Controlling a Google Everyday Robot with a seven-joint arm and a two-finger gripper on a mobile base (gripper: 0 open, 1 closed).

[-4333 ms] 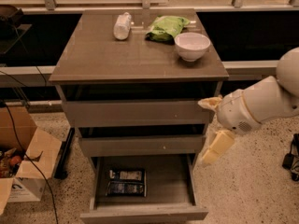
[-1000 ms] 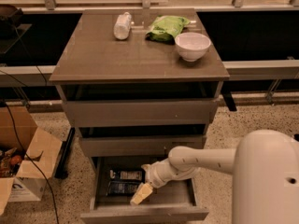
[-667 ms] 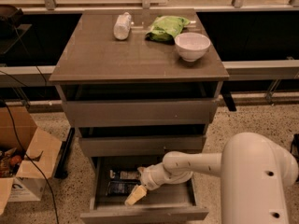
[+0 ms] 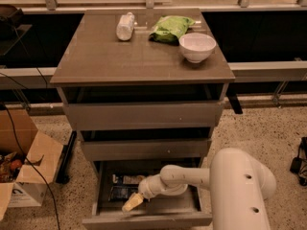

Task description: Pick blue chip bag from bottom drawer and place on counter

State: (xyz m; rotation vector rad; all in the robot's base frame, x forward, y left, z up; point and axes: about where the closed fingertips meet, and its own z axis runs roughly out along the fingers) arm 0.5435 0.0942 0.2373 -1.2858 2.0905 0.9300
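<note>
The bottom drawer (image 4: 144, 220) is pulled open, below two other drawers. The blue chip bag (image 4: 120, 191) lies flat on the drawer's grey floor at the left, dark with pale patches, partly hidden by my arm. My gripper (image 4: 131, 203) reaches down into the drawer from the right and sits at the bag's front right edge, near the drawer front. I cannot tell whether it touches the bag. The counter (image 4: 139, 56) is the cabinet's grey-brown top slab.
On the counter's back stand a white bowl (image 4: 197, 47), a bright green bag (image 4: 170, 28) and a lying clear bottle (image 4: 125, 26). An open cardboard box (image 4: 26, 171) and cables lie on the floor at the left. My white arm body (image 4: 240, 190) fills the lower right.
The arm went from beside the cabinet's right side down into the bottom drawer. In the last second the gripper shifted slightly left and forward along the bag.
</note>
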